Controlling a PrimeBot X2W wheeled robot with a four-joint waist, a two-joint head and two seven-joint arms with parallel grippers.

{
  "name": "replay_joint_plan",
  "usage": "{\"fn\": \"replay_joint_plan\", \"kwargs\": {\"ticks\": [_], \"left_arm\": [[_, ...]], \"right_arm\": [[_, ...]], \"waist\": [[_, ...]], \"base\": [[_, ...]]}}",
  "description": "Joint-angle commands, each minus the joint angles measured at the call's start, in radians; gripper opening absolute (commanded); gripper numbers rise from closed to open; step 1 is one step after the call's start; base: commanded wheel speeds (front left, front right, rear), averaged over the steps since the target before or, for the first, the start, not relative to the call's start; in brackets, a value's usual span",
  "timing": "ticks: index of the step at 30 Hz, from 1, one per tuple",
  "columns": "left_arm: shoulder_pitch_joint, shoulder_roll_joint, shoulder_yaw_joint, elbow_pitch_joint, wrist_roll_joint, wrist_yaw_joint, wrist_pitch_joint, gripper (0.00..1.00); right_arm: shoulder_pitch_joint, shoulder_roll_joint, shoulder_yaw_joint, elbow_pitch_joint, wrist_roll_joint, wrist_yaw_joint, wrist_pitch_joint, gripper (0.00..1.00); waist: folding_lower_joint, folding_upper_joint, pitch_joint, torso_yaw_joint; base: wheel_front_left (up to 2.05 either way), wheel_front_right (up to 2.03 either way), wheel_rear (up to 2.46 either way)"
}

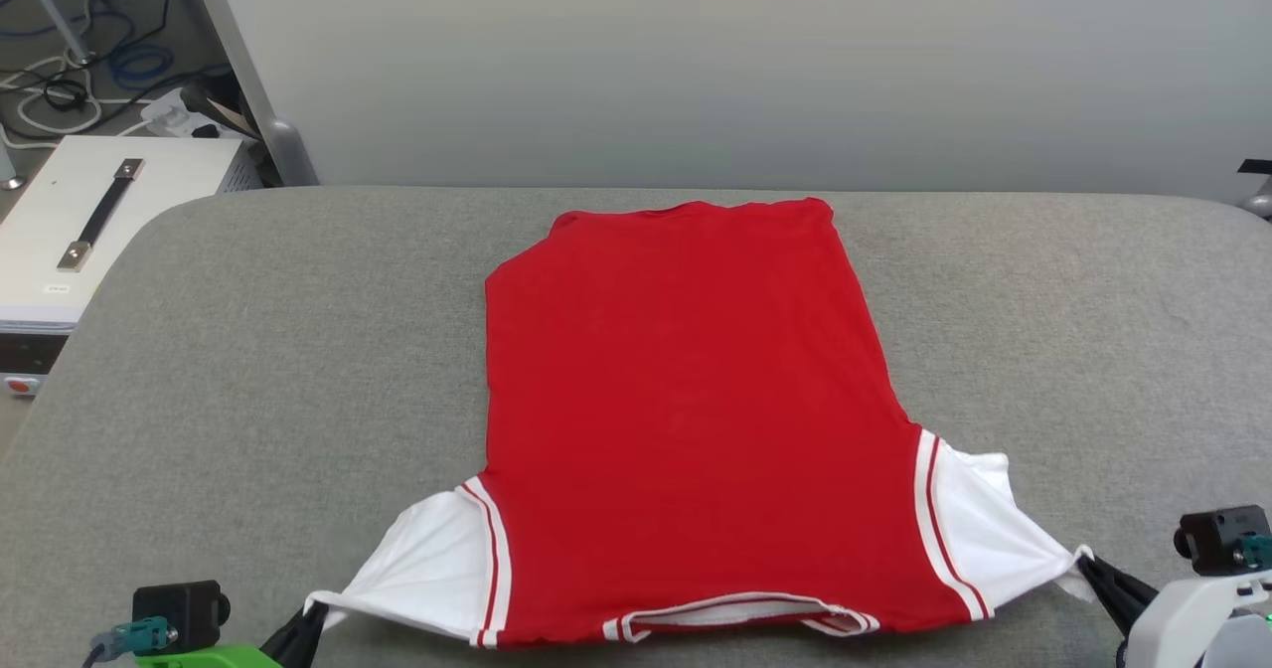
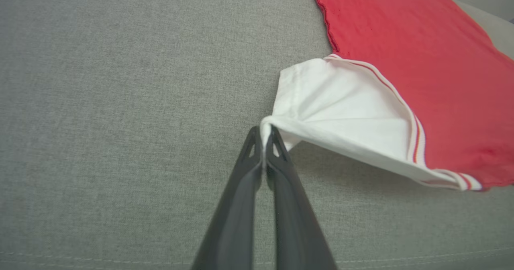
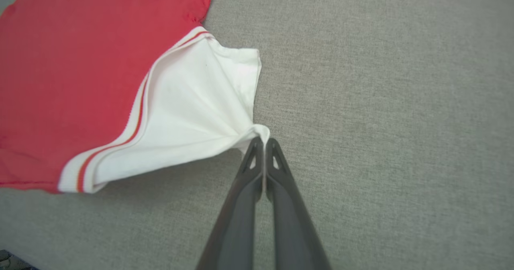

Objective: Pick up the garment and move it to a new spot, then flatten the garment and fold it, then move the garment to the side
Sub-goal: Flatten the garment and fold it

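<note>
Grey upholstery (image 1: 248, 350); red garment (image 1: 686, 400) (white sleeves (image 1: 427, 559))

Left tool (image 1: 310, 610) and right tool (image 1: 1088, 561) largely past the head view's lower edge; garment (image 1: 686, 400) underside unseen.

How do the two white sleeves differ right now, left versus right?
The left sleeve stretches to a long, flat point; the right sleeve is shorter, with a loose corner on its far edge. The left sleeve's tip sits nearer the robot than the right sleeve's. Both are white, tips pinched by the left gripper and right gripper.
</note>
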Motion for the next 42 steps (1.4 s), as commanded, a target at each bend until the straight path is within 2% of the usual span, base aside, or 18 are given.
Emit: {"fn": "replay_joint_plan", "kwargs": {"ticks": [1,9,10,11,12,17,22,27,31,36,42], "left_arm": [[0.022,0.016,0.003,-0.016,-0.009,0.015,0.006,0.0],[0.037,0.031,-0.01,-0.088,-0.015,0.033,0.047,0.0],[0.033,0.031,-0.011,-0.096,-0.018,0.031,0.054,0.0],[0.03,0.031,-0.014,-0.103,-0.019,0.029,0.06,0.0],[0.024,0.032,-0.016,-0.111,-0.021,0.026,0.067,0.0],[-0.007,0.037,-0.021,-0.163,-0.023,0.023,0.1,0.0],[-0.057,0.059,-0.027,-0.283,-0.029,0.032,0.175,0.0],[-0.099,0.064,-0.04,-0.37,-0.018,0.041,0.219,0.0],[-0.137,0.048,-0.048,-0.422,-0.012,0.038,0.232,0.0],[-0.183,0.021,-0.057,-0.451,-0.004,0.02,0.232,0.0],[-0.23,-0.013,-0.079,-0.467,0.015,-0.001,0.229,0.0]], "right_arm": [[0.031,-0.015,-0.014,-0.016,0.01,-0.002,0.019,0.0],[0.135,-0.021,-0.094,-0.115,0.018,-0.002,0.142,0.0],[0.138,-0.02,-0.108,-0.125,0.01,-0.002,0.155,0.07],[0.137,-0.019,-0.119,-0.133,0.001,-0.002,0.164,0.42],[0.135,-0.017,-0.132,-0.145,-0.01,-0.002,0.176,1.0],[0.099,-0.013,-0.189,-0.217,-0.031,-0.002,0.259,1.0],[-0.041,-0.006,-0.279,-0.369,-0.036,-0.002,0.448,1.0],[-0.225,0.016,-0.301,-0.42,-0.037,-0.002,0.625,1.0],[-0.399,0.025,-0.298,-0.399,-0.057,-0.002,0.765,1.0],[-0.59,0.041,-0.285,-0.315,-0.095,-0.002,0.899,1.0],[-0.789,0.054,-0.293,-0.182,-0.158,-0.002,0.988,1.0]], "waist": [[0.0001,0.0,0.0,0.001],[0.0001,0.0,0.022,0.009],[0.0001,0.0,0.03,0.011],[0.0001,0.0,0.036,0.013],[0.0001,0.0,0.046,0.015],[0.0001,0.0,0.095,0.032],[0.0001,0.0,0.206,0.082],[0.0001,0.0,0.304,0.137],[0.0001,0.0,0.385,0.188],[0.0001,0.0,0.466,0.256],[0.0001,0.0,0.539,0.323]], "base": [[0.0,0.0,0.0],[0.0,0.0,0.0],[0.0,0.0,0.0],[0.0,0.0,0.0],[0.0,0.0,0.0],[0.0,0.0,0.0],[0.0,0.0,0.0],[0.0,0.0,0.0],[0.0,0.0,0.0],[0.0,0.0,0.0],[0.0,0.0,0.0]]}}
